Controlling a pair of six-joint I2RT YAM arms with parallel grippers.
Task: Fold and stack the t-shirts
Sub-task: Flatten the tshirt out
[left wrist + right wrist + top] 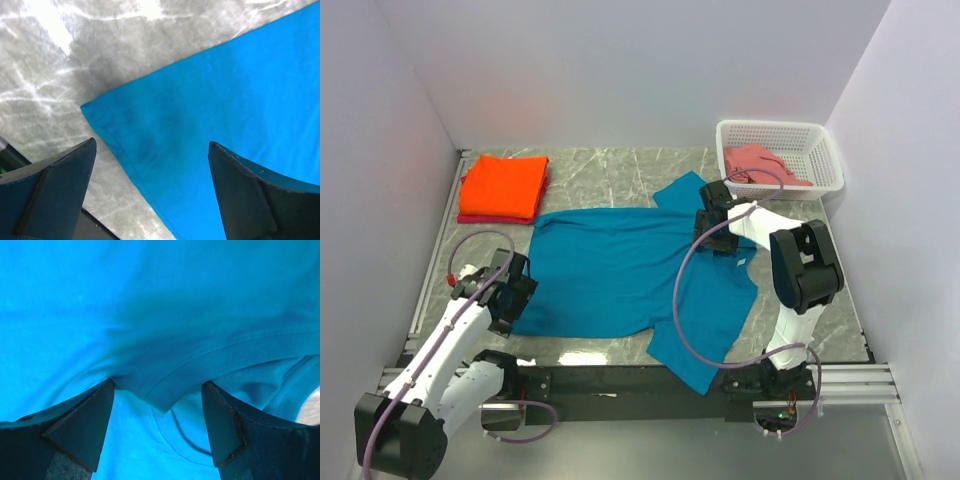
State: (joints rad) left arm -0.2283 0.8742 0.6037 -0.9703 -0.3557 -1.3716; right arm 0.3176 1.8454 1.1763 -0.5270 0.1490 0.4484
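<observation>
A teal-blue t-shirt (620, 270) lies spread flat in the middle of the table, collar to the right. My left gripper (512, 300) is open over its near left hem corner (100, 112), with the cloth (200, 125) between the fingers. My right gripper (708, 232) is open low over the collar (165, 390), fingers either side of a raised fold. A folded bright orange t-shirt (505, 185) sits on a magenta one (470, 217) at the back left. A salmon-pink t-shirt (760, 165) lies in the basket.
A white lattice basket (817, 140) stands at the back right. White walls close in on the left, back and right. The grey marble tabletop (610, 170) shows between the orange stack and the basket. A black rail (620, 385) runs along the near edge.
</observation>
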